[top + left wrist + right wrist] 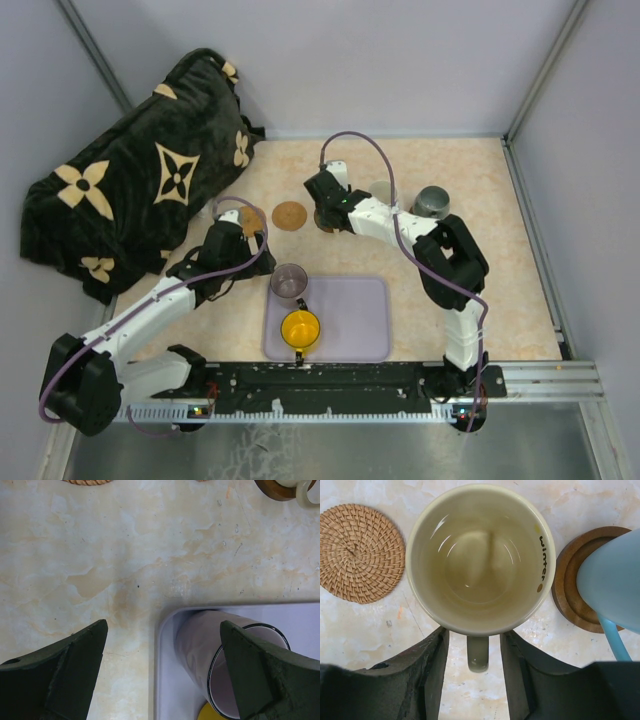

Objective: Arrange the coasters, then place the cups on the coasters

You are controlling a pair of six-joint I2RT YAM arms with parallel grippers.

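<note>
Right claw loose around the cream cup's handle; left claw spread wide over the tray corner.

The right gripper has its jaws parted, with a gap on each side of the handle of the cream cup. The cup seems to sit on a dark coaster, mostly hidden. It stands between a woven tan coaster and the light-blue cup, which is on a dark brown coaster. The left gripper holds nothing. The lavender tray holds the purple cup and the yellow cup.

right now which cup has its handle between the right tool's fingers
The cream cup, lettered near its rim, at the right tool. The purple cup and yellow cup stand on the tray.
</note>
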